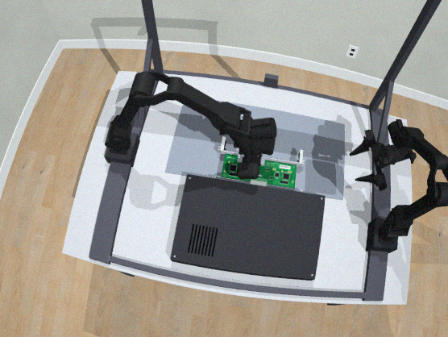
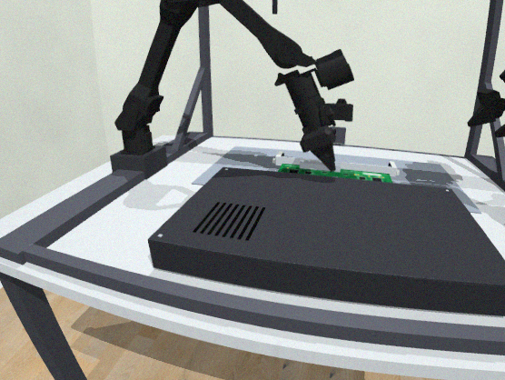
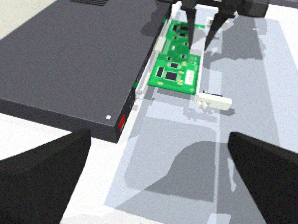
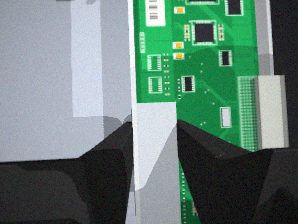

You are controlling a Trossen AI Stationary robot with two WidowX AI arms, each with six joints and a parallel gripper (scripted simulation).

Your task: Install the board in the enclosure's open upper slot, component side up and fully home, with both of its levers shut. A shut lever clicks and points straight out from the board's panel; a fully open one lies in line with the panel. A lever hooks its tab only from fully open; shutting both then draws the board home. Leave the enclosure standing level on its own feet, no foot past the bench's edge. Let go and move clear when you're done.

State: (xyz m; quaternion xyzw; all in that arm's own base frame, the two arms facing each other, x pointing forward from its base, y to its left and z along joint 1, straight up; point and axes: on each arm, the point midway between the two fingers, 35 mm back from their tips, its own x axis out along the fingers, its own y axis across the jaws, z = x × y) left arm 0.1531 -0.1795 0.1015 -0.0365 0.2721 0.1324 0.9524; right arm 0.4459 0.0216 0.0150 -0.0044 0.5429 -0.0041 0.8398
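Toward the bench's (image 1: 141,234) (image 2: 100,227) (image 3: 100,155) near edge sits the enclosure (image 1: 250,230) (image 2: 318,227) (image 3: 75,55) (image 4: 289,40). Along its far edge, the board (image 1: 290,173) (image 2: 354,175) (image 3: 175,65) (image 4: 215,90), component side up, is gripped by the right gripper (image 1: 248,176) (image 2: 332,169) (image 3: 196,50) (image 4: 153,127). Insertion, opening and shutting the levers (image 1: 301,156) (image 2: 391,165) (image 3: 217,102), and release seem left. Near the right edge, the left gripper (image 1: 354,167) (image 2: 483,128) (image 3: 160,137) gapes, holding nothing. Slot and feet are hidden.

Robot arms: matte black, with angular links, boxy base blocks, a thick cylindrical wrist housing, and tapered, pointed fingers.
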